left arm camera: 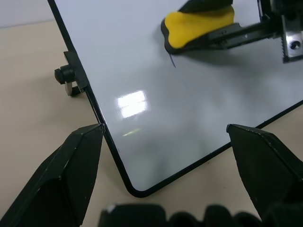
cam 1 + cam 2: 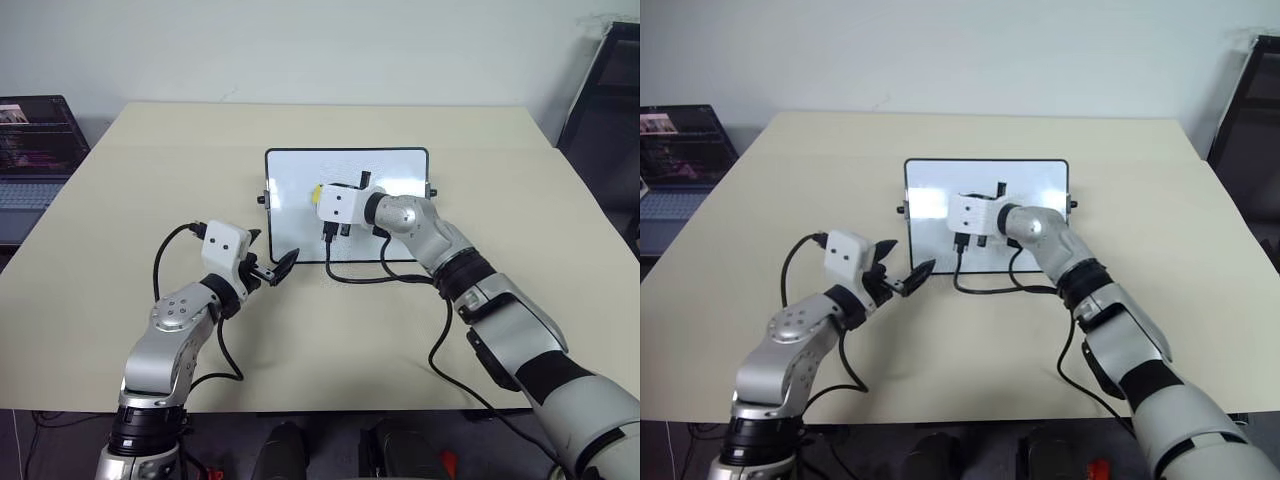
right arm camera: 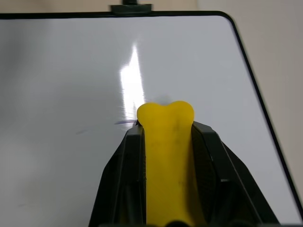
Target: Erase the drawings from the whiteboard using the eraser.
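Right gripper (image 3: 165, 142) clamping the yellow eraser (image 3: 166, 156) over the whiteboard (image 3: 61, 71).
A faint marker stroke (image 3: 124, 122) is lying just beside the eraser's tip.

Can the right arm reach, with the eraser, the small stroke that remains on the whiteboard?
Probably yes. The right tool holds the eraser against the whiteboard, its tip beside the remaining stroke, with nothing between them.

Wall (image 2: 300, 50): plain, pale, behind the table
Table (image 2: 140, 180): beige top (matte)
Laptop (image 2: 30, 150): open, far left
Dark panel (image 2: 610, 90): far right
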Motion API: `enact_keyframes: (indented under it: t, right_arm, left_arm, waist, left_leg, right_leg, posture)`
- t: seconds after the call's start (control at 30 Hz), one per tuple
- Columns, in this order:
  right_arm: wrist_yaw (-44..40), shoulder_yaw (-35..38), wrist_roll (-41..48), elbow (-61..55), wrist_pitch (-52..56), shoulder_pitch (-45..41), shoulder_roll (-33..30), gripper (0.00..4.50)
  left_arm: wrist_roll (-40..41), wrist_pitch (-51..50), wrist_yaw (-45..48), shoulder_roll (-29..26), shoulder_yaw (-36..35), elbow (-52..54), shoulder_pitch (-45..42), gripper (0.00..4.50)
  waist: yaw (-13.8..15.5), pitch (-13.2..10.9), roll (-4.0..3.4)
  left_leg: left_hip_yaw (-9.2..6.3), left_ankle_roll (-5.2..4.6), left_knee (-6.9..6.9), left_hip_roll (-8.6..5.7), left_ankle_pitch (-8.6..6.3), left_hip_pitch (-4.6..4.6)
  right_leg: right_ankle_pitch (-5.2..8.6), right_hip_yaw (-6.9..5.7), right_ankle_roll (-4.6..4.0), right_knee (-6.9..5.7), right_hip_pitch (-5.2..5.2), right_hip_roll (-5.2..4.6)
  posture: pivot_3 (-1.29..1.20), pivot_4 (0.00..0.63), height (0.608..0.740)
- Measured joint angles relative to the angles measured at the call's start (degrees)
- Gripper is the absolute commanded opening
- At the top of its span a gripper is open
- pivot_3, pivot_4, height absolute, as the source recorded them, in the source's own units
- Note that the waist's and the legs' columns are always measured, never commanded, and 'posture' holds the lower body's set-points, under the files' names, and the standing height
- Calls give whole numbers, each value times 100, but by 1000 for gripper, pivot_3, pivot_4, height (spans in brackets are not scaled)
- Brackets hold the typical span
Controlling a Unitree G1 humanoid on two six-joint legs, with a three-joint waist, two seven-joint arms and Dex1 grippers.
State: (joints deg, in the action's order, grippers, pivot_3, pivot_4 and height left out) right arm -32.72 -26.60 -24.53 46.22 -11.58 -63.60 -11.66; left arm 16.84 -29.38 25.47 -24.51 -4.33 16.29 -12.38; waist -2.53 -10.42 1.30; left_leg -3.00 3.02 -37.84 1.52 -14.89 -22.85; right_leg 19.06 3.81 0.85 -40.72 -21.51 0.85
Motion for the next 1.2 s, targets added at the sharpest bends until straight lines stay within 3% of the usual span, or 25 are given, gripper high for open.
enact_keyframes:
  t: [0.1, 0.2, 0.5, 0.9, 1.2]
  right_arm:
    - [-591, -164, 1, -177, -89, 170, -115, 986]
    - [-645, -220, -85, -194, -165, 177, -117, 986]
    - [660, 13, -344, 151, -210, -263, 29, 986]
    - [-843, -282, -336, -471, -579, 398, -330, 986]
    - [-61, -195, -364, -522, -678, 426, -175, 986]
  left_arm:
    - [1, -24, -3, 0, -1, 11, 0, 4500]
    - [3, -39, -2, 9, 0, 35, 0, 4500]
    - [4, -70, 3, 14, 3, 124, -25, 4500]
    - [2, -137, 5, 73, 13, 144, -36, 4500]
    - [4, -283, 7, 98, 61, 194, -153, 4500]
  waist:
    - [-11, 0, 0]
    - [-33, 0, 0]
    - [-43, 0, 0]
    - [-40, -1, -1]
    - [-43, -1, -1]
  left_leg:
    - [-2, 0, -1, 0, 0, 2]
    - [-3, 0, -3, 0, 0, 3]
    - [-3, 1, -1, -1, 1, 0]
    - [-4, 0, 0, 0, 0, 0]
    - [-2, 0, 2, 0, 0, -2]
  right_leg:
    - [0, -1, 0, -1, 3, 0]
    - [0, -2, 0, -6, 3, 0]
    - [0, -1, 0, -6, -2, 0]
    - [0, -3, 0, 6, 5, 0]
    - [0, -1, 0, 7, 1, 0]
  posture:
    - [0, 150, 740]
    - [0, 150, 740]
    - [0, 150, 740]
    - [0, 150, 740]
    - [0, 150, 740]
